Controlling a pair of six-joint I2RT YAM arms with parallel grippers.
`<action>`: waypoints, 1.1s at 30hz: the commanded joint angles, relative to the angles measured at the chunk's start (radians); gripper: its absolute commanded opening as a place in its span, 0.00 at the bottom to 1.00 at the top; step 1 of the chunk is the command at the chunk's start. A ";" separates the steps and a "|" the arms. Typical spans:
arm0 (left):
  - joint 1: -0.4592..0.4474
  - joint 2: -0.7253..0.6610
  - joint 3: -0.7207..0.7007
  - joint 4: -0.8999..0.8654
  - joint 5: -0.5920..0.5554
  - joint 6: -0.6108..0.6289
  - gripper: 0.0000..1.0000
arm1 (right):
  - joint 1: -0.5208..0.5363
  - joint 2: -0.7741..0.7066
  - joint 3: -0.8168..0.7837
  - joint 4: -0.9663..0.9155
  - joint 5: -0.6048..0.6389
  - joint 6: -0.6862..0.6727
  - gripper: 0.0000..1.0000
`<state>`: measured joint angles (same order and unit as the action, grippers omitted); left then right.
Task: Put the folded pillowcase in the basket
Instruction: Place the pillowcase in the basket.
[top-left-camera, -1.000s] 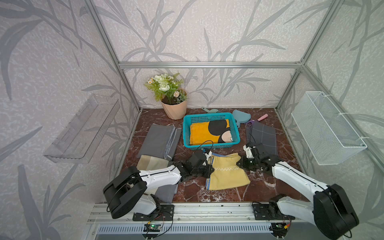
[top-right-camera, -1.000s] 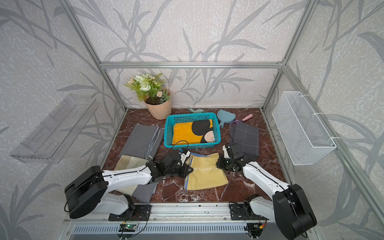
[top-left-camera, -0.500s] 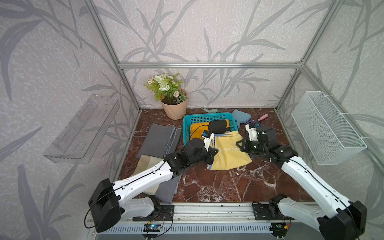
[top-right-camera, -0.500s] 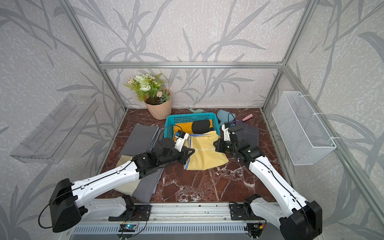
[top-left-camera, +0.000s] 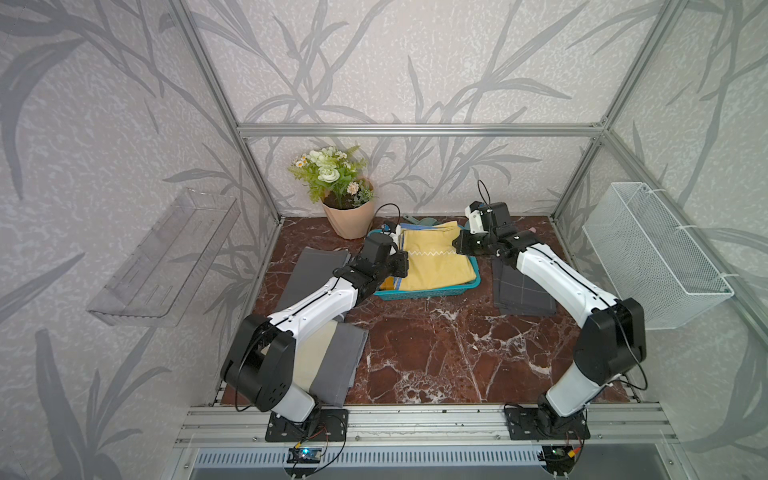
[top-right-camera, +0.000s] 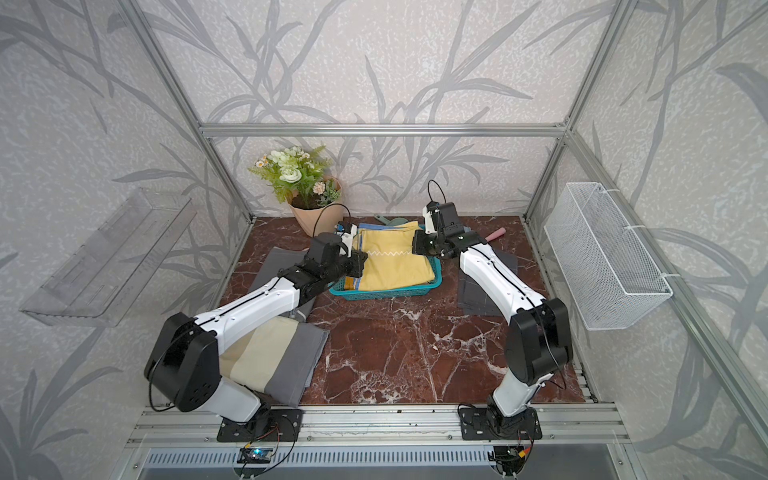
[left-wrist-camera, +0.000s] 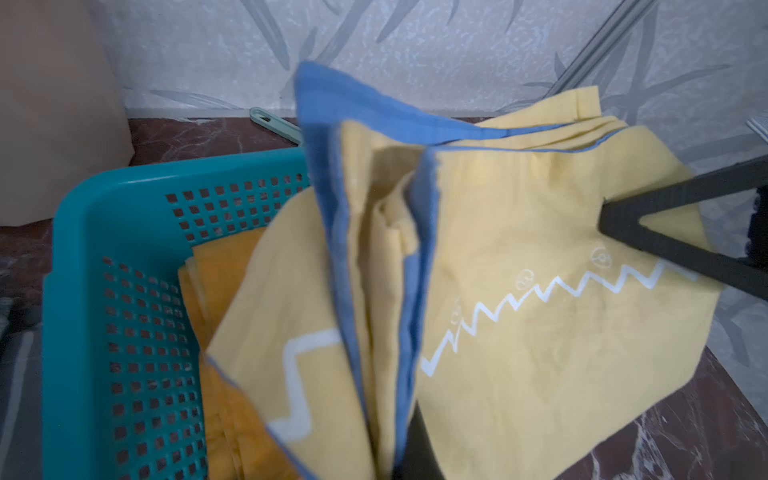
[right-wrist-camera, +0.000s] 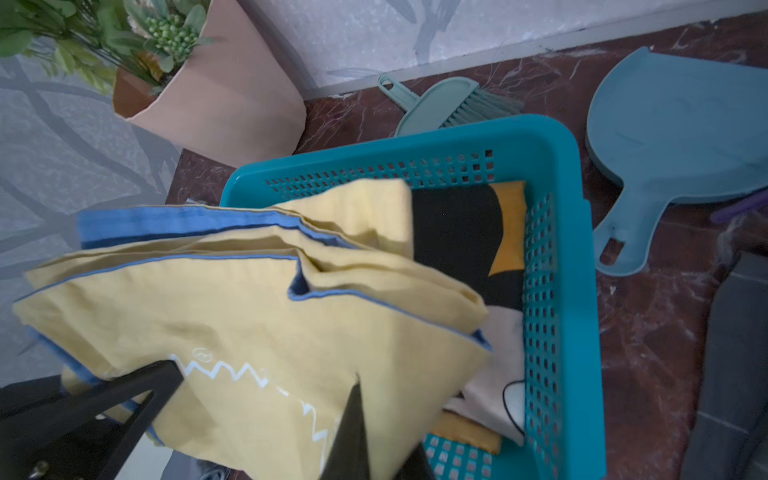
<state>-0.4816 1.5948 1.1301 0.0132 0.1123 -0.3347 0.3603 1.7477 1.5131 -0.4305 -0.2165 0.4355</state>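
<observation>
Red-brown marble tabletop (top-left-camera: 436, 353) inside leaf-papered walls. Hemming the teal basket (top-left-camera: 424, 292): flowerpot (top-left-camera: 349, 220), hand brush (right-wrist-camera: 440, 104) and dustpan (right-wrist-camera: 673, 137) behind, grey checked cloth (top-left-camera: 523, 291) just beside. Orange-and-black cloth (right-wrist-camera: 461, 237) inside. Yellow folded pillowcase (top-left-camera: 436, 262), white zigzag stitched on, slung over the basket, clamped one side by left gripper (top-left-camera: 405, 268), the other by right gripper (top-left-camera: 458, 246). Bare marble toward the front rail.

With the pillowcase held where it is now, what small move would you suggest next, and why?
Probably lower both arms together slightly, so the yellow pillowcase settles into the teal basket before release. Both sets of jaws are shut on its side edges, and it hangs over the basket, above the orange cloth already inside, not yet lying flat.
</observation>
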 joint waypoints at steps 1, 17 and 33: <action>0.063 0.068 0.080 0.053 0.066 0.015 0.00 | -0.008 0.100 0.104 -0.011 0.027 -0.034 0.00; 0.116 0.289 0.092 0.096 0.169 -0.033 0.00 | -0.014 0.339 0.221 -0.057 0.069 -0.068 0.13; 0.122 0.264 0.118 0.074 0.107 -0.047 0.83 | -0.014 0.201 0.184 -0.043 0.132 -0.113 0.96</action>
<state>-0.3641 1.8927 1.2289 0.0826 0.2546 -0.3771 0.3496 2.0605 1.7157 -0.4831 -0.1181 0.3439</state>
